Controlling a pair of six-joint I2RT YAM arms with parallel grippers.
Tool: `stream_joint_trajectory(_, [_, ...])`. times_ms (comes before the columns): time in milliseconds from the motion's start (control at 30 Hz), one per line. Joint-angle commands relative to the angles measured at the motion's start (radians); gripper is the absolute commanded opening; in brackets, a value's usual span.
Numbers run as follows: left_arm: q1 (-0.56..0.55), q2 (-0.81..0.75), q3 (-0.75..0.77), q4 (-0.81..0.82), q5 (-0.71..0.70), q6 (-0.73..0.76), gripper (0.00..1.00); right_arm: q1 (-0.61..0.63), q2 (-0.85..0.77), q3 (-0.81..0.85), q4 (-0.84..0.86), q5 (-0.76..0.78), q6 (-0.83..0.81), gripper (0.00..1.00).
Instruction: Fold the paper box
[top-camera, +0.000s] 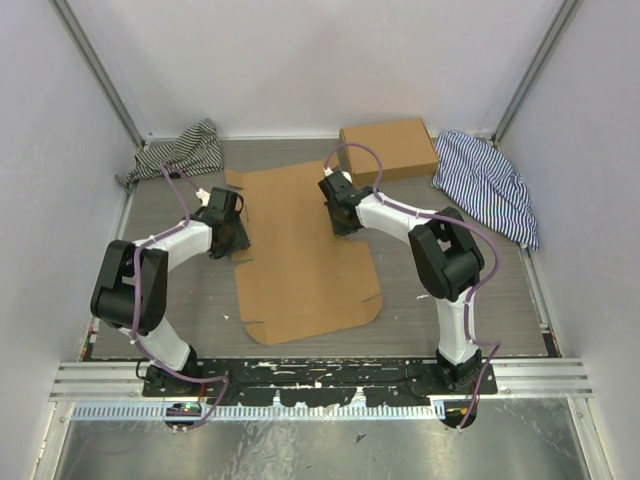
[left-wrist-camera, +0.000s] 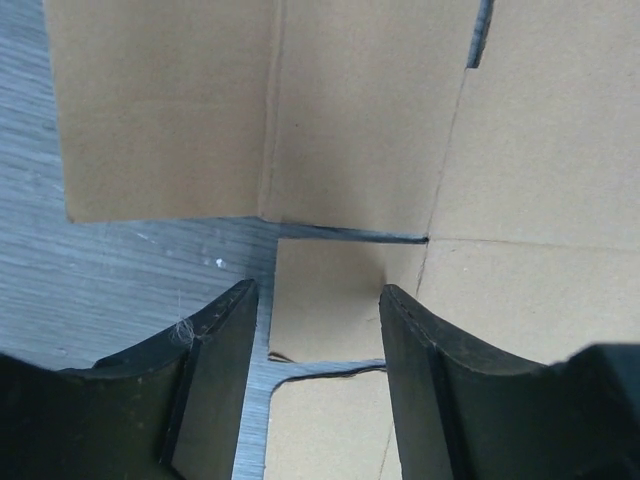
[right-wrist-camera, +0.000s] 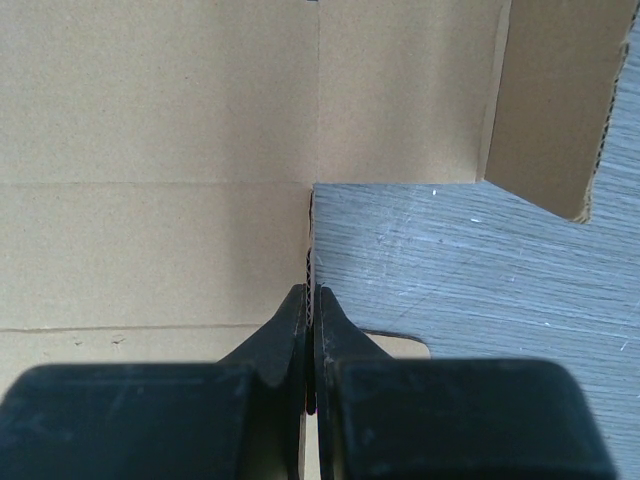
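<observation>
The paper box (top-camera: 300, 250) lies flat and unfolded in the middle of the grey table, with creases, slits and side tabs. My left gripper (top-camera: 232, 240) is at its left edge, open. In the left wrist view the fingers (left-wrist-camera: 318, 295) straddle a small side tab of the cardboard (left-wrist-camera: 360, 120), with nothing pinched. My right gripper (top-camera: 340, 215) is at the sheet's right edge. In the right wrist view it (right-wrist-camera: 312, 295) is shut on the corrugated edge of the cardboard (right-wrist-camera: 150, 150), just above the table.
A formed flat brown box (top-camera: 388, 150) sits at the back right. A dark striped cloth (top-camera: 180, 150) lies at the back left and a blue striped cloth (top-camera: 490, 180) at the right. White walls enclose the table on three sides.
</observation>
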Motion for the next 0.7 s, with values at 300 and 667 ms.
stream_joint_trajectory(300, [0.007, -0.035, -0.027, 0.047, 0.101, -0.006, 0.52, -0.001, -0.059, 0.007, 0.004, -0.017, -0.008, 0.03])
stream_joint_trajectory(667, [0.005, -0.168, -0.022, 0.020, 0.166, -0.050, 0.47, 0.002, -0.059, 0.012, -0.004, -0.018, -0.004, 0.03])
